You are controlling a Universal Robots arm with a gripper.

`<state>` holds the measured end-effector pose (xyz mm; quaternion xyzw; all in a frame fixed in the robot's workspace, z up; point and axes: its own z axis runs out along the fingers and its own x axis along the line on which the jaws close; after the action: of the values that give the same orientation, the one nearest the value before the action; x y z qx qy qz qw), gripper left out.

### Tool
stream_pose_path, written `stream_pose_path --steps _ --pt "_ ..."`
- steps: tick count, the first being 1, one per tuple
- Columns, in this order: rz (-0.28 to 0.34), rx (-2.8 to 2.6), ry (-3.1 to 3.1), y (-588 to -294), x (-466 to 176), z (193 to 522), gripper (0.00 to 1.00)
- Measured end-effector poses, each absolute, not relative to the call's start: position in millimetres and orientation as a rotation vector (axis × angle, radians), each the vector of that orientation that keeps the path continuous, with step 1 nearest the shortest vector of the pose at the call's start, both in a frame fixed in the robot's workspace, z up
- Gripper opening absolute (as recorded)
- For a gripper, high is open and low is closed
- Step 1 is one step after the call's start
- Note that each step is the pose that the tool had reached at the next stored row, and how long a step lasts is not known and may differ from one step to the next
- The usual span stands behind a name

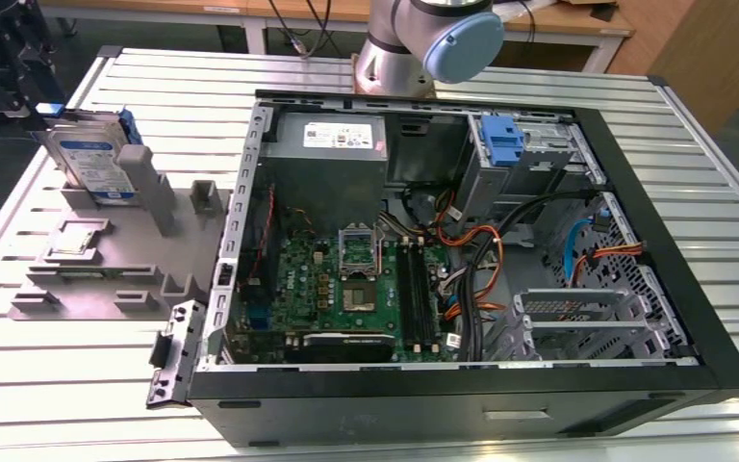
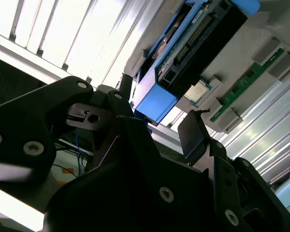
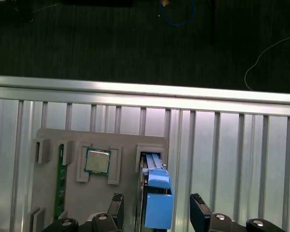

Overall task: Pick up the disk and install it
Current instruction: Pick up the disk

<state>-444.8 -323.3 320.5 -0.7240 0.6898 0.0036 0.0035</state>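
The disk (image 1: 88, 159) stands on edge in a slot of the grey holder (image 1: 113, 260) at the exterior view's left, its white-and-blue label showing and blue rails along its edges. My gripper (image 1: 23, 87) hangs just above and behind it. In the first wrist view the disk's blue rail (image 3: 157, 198) lies between my two black fingertips (image 3: 115, 212), one on each side with a gap to the disk. My gripper (image 3: 157, 215) is open. The second wrist view shows the disk (image 2: 193, 38) beyond my gripper (image 2: 159, 125).
The open computer case (image 1: 677, 289) fills the table's middle, with a drive cage and blue bracket (image 1: 504, 144) at the back and a power supply (image 1: 331, 135). The holder also carries a processor chip (image 3: 97, 161) and a green memory stick (image 3: 61, 183). The table edge (image 3: 145, 92) runs near the holder.
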Motion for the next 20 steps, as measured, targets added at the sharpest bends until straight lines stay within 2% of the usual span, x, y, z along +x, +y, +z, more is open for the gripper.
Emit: stream_pose_path --steps 20 --pt "0.011 -2.284 2.146 -323.2 -444.9 320.5 0.65"
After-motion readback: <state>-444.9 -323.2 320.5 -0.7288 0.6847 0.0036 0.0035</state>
